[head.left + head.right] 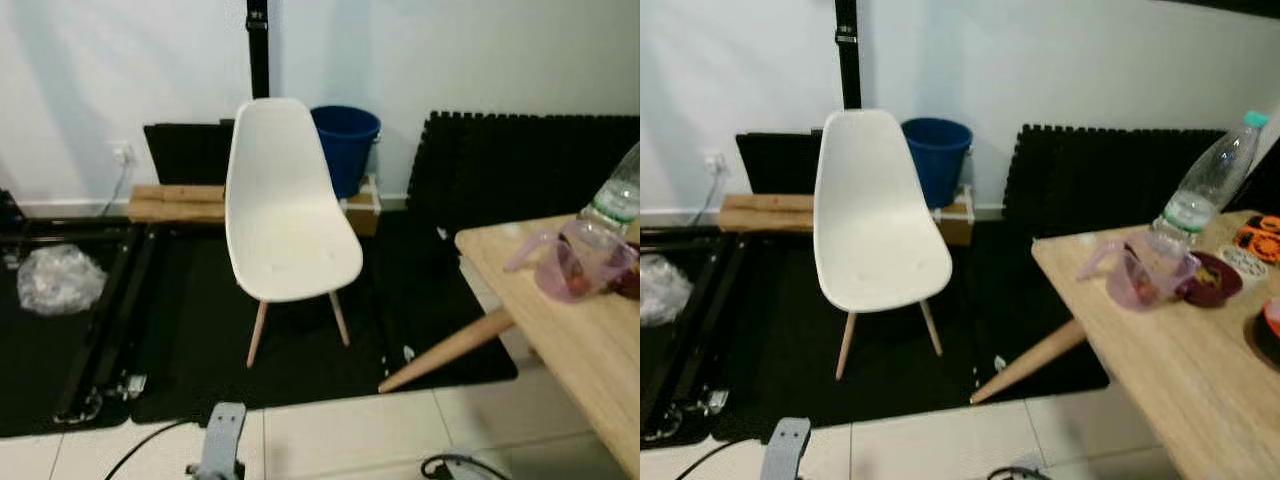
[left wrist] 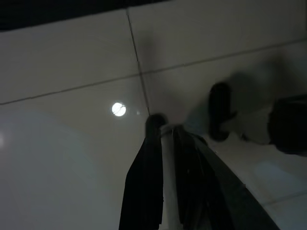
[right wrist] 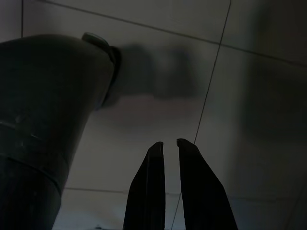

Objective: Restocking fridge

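A clear plastic water bottle (image 1: 1210, 180) with a green cap stands at the far edge of a light wooden table (image 1: 1160, 350) on my right. Beside it sit a purple see-through jug (image 1: 1145, 265) and a dark red bowl (image 1: 1210, 280). My left gripper (image 2: 165, 125) hangs over the pale floor tiles, its fingers together and holding nothing. My right gripper (image 3: 169, 143) also hangs low over the tiles, slightly open and empty, with a dark rounded part of my own body beside it.
A white chair (image 1: 875, 230) stands ahead on black floor mats (image 1: 200, 340), with a blue bucket (image 1: 937, 155) behind it by the wall. A crumpled plastic bag (image 1: 60, 278) lies at the left. Upright black foam mats (image 1: 1090, 180) line the wall behind the table.
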Robot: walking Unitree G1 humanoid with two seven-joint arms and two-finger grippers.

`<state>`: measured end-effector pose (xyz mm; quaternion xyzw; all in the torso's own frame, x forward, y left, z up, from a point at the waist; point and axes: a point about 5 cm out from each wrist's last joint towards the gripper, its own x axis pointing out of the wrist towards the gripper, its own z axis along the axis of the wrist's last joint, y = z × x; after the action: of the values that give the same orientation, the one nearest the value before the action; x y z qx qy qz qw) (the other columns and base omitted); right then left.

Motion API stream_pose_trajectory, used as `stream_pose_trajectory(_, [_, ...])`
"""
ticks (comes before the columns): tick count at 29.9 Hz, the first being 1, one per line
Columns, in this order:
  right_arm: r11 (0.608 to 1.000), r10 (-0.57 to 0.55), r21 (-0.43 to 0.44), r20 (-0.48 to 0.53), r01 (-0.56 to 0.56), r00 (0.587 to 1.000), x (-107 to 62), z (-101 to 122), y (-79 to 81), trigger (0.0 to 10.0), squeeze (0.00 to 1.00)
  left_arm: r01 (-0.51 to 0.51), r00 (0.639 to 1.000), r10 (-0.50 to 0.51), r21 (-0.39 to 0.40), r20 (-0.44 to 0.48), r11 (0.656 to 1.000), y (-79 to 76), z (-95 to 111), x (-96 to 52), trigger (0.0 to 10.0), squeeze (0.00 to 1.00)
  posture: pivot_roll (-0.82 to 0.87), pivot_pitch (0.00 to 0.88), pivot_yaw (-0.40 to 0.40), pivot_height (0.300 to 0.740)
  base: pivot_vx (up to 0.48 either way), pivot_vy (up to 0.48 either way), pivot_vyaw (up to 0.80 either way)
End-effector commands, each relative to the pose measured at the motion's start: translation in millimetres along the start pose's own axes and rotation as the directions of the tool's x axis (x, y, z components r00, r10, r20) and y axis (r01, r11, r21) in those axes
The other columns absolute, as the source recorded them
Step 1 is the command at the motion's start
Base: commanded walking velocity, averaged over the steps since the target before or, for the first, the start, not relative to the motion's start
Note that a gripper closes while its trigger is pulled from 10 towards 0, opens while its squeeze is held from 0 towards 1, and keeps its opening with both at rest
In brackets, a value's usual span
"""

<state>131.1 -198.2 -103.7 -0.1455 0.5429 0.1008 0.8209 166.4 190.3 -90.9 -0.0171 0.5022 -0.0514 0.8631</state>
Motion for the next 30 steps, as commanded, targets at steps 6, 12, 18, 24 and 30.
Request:
stream_pose_trajectory(6, [1.0,-0.003,-0.001,-0.014,0.003,1.0,-0.3,-2.0,-2.0,10.0,0.0,0.007,1.0,-0.007,-0.008,-0.003,1.0,-2.0,-1.4,0.3,10.0,0.0,0.08,0.0,-0.068,0.74,0.28,0.0,-0.71])
stream_pose_trajectory(12, [1.0,-0.001,0.002,-0.018,0.001,1.0,-0.4,-2.6,-1.9,10.0,0.0,0.0,1.0,0.0,-0.017,-0.004,1.0,-1.8,-1.9,0.3,10.0,0.0,0.08,0.0,-0.068,0.74,0.041,0.0,-0.77])
stream_pose_trajectory(18, [1.0,0.003,0.004,-0.02,-0.002,1.0,-0.4,-2.8,-1.6,10.0,0.0,-0.006,1.0,0.006,-0.017,0.005,1.0,-1.3,-1.2,0.2,10.0,0.0,0.08,0.0,-0.062,0.74,0.0,0.0,-0.77])
stream_pose_trajectory(24, [1.0,0.006,0.005,-0.02,-0.006,1.0,-0.3,-2.6,-0.7,10.0,0.0,-0.029,0.999,0.03,-0.018,0.022,0.999,0.8,-0.1,-0.2,10.0,0.0,0.08,0.0,-0.06,0.74,0.0,0.0,-0.77])
stream_pose_trajectory(30, [1.0,0.007,0.0,-0.023,-0.007,1.0,-0.2,-2.4,-0.7,10.0,0.0,-0.072,0.994,0.077,-0.063,0.08,0.995,3.0,3.7,-0.8,10.0,0.0,0.09,0.001,-0.061,0.74,0.0,0.0,-0.76])
